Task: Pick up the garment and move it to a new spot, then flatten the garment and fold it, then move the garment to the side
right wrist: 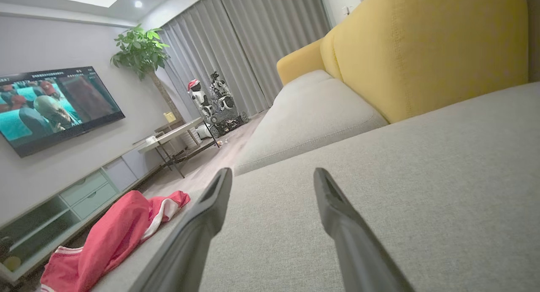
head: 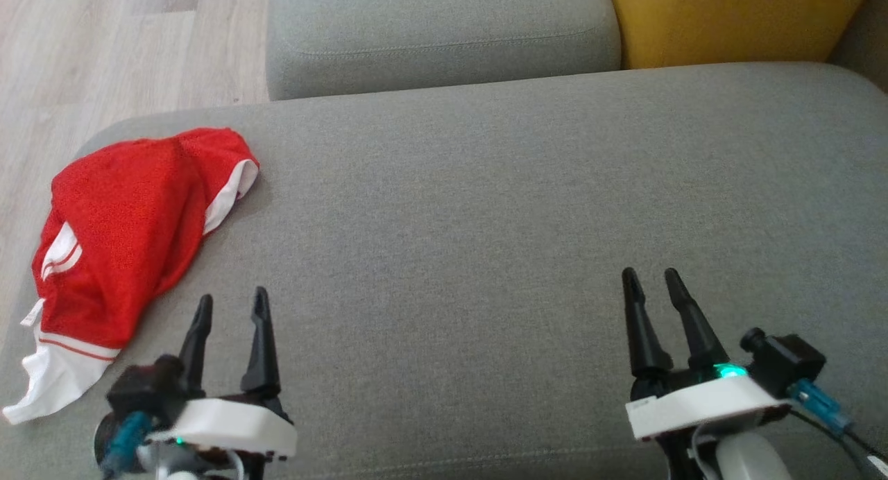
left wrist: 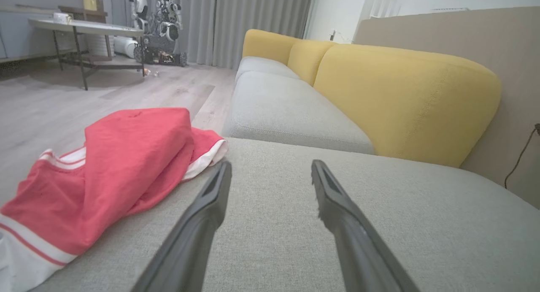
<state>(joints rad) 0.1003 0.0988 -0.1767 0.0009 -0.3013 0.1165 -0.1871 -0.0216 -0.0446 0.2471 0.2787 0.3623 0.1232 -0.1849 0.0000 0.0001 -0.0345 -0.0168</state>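
**A:** Head view first. Where's the garment?

**B:** The garment [head: 118, 237] (red with white trim, crumpled) lies at about 9 o'clock, on the rim of the grey sofa seat [head: 485, 189], with the wooden floor [head: 104, 43] just past it.

**A:** And the hands?

**B:** The left hand [head: 232, 296] is at 7 o'clock, fingers spread wide with nothing between them. The garment sits at 10 o'clock from it, near but apart. The right hand [head: 650, 273] is at 5 o'clock, also spread and empty, well apart from the cloth. A yellow backrest [head: 728, 15] shows at 1 o'clock.

**A:** Left wrist view?

**B:** The left hand's two fingers stand wide over bare grey fabric. The garment is heaped at 9 o'clock, its white-edged corner close to one fingertip (I can't tell whether they touch). The backrest is at 2 o'clock and a grey curtain [left wrist: 244, 22] at 12.

**A:** Right wrist view?

**B:** The right hand is wide and empty here too. The garment lies at 8 o'clock on the seat's far edge, well apart. A television [right wrist: 55, 106] hangs at 9 o'clock, with a potted plant [right wrist: 139, 51] at 11.
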